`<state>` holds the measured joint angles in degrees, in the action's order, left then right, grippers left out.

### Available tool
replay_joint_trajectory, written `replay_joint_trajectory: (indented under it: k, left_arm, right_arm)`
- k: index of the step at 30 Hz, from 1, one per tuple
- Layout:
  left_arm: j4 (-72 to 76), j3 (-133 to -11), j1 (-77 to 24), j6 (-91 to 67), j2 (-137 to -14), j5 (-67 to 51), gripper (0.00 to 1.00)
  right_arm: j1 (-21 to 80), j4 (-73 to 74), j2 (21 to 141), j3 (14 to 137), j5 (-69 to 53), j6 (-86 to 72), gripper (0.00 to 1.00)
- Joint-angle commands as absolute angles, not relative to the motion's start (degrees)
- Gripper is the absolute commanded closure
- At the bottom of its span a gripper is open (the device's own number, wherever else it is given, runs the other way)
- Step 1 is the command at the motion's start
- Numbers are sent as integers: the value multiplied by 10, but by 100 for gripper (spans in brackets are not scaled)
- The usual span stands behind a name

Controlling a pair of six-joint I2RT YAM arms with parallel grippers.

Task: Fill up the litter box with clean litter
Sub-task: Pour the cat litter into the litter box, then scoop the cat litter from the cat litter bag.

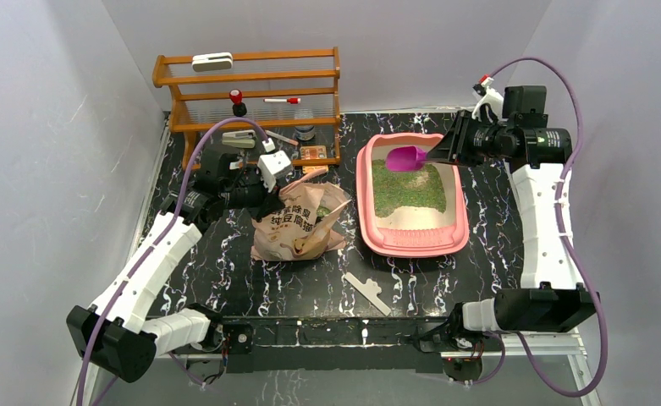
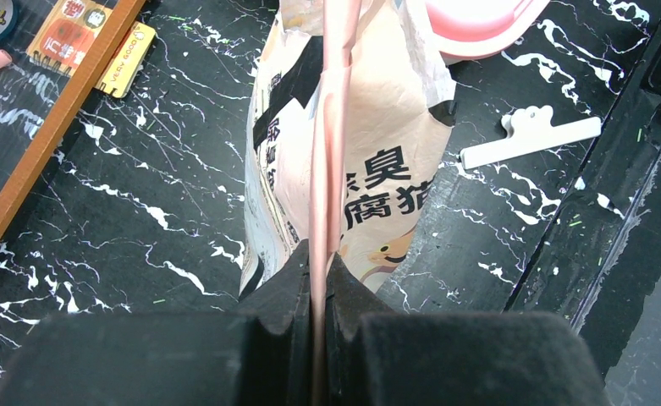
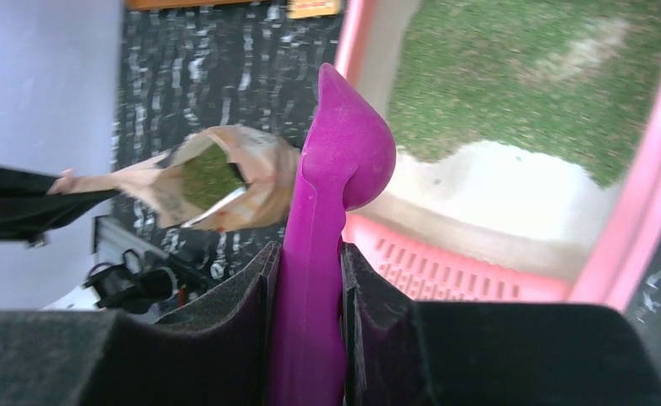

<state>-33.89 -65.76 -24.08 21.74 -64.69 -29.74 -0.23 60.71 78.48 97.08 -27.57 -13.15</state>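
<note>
1. Overhead view: the pink litter box [image 1: 411, 246] is seen lying on the black marbled table [image 1: 225, 271]. Its floor is covered by green litter [image 1: 407, 188] over the far and middle parts, while the near end is bare and cream.
2. A purple scoop [image 1: 405, 158] is held above the box's far end by the right gripper [image 1: 439, 152], which reaches in from the box's far right corner. Its jaws are closed on the scoop's handle.
3. Left of the box, a beige bag [image 1: 297, 224] is gripped at its top edge by the left gripper [image 1: 278, 203]. A wooden rack [image 1: 250, 93] is set beyond the box's far left corner, and a white clip [image 1: 367, 293] is laid near its near left corner.
4. Left wrist view: the jaws are seen pressed tight on the bag's flattened upper edge. A corner of the box is shown beyond the bag.
5. Right wrist view: the scoop's handle is clamped between the jaws, which are parted narrowly by it. The scoop's bowl is seen at the box's rim, and litter is spread beyond a bare pale patch. Green grains are shown in the bag's open mouth, left of the box.
</note>
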Motion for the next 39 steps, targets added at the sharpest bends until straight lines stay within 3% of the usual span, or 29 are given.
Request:
replay_joint_trajectory:
  k: [1, 18, 23, 31, 39]
  left_arm:
    - [-298, -693, -243, 210, -635, -352, 100]
    - [-297, -677, -243, 203, -619, -344, 100]
    - [-298, -680, -243, 199, -616, -345, 100]
    - [-305, -680, -243, 209, -615, -381, 100]
    - [-333, -685, -243, 238, -618, -423, 100]
  right_arm:
    - [0, 558, 762, 984, -406, -160, 100]
    - [33, 505, 736, 908, -572, -209, 100]
    - [77, 585, 757, 927, -514, -163, 100]
    - [186, 577, 832, 946, -439, -167, 100]
    - [280, 671, 987, 1082, -315, -123, 100]
